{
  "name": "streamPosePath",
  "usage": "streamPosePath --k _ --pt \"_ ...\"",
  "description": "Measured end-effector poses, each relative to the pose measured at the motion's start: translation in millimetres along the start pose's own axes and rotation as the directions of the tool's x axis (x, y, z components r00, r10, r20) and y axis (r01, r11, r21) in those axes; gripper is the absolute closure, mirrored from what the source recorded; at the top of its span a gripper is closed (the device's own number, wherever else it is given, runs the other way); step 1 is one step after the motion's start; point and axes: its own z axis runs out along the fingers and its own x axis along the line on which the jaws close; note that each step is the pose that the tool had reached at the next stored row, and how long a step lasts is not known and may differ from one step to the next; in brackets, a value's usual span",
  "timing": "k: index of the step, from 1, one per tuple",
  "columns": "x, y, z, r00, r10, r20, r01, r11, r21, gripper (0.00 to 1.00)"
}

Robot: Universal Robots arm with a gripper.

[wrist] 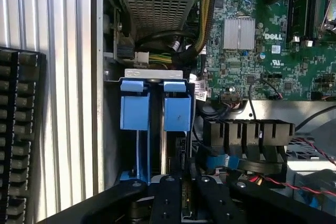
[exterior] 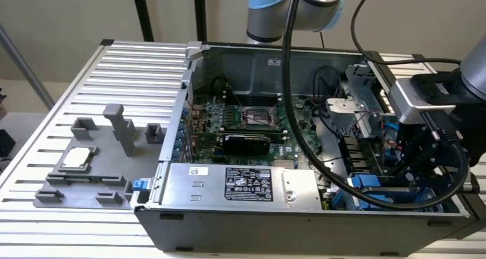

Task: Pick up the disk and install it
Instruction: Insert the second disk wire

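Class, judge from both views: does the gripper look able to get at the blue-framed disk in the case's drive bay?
Probably yes: the gripper hangs right over the disk in its bay, with nothing between them, though black cables crowd nearby.

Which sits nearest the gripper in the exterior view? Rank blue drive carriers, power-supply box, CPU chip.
From the gripper:
1. Blue drive carriers, right beside it inside the case.
2. Power-supply box, along the case's front wall.
3. CPU chip, outside the case, at the exterior view's left.

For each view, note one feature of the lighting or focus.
Exterior view: even, soft light, with the gripper dark inside the case. Wrist view: blue carrier tabs are bright and sharp; the near black fingers look soft and shadowed.
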Motion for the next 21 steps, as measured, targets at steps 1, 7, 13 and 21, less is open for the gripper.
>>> streamPosePath --k 1,7,13,21 --pt "-0.3 0.1 0.1 1.0000 0.001 -0.0044 -0.001 1.0000 0.0001 1.00" --pt "-3.5 0.7 1.1 0.9996 0.007 -0.0278 -0.007 1.0000 0.0006 1.00" --pt "-7.8 0.8 3.2 0.9995 0.011 -0.0309 -0.010 0.9999 0.0009 1.00" --pt "-7.8 -0.4 5.0 0.9994 0.011 -0.0334 -0.011 0.9999 0.0010 1.00"
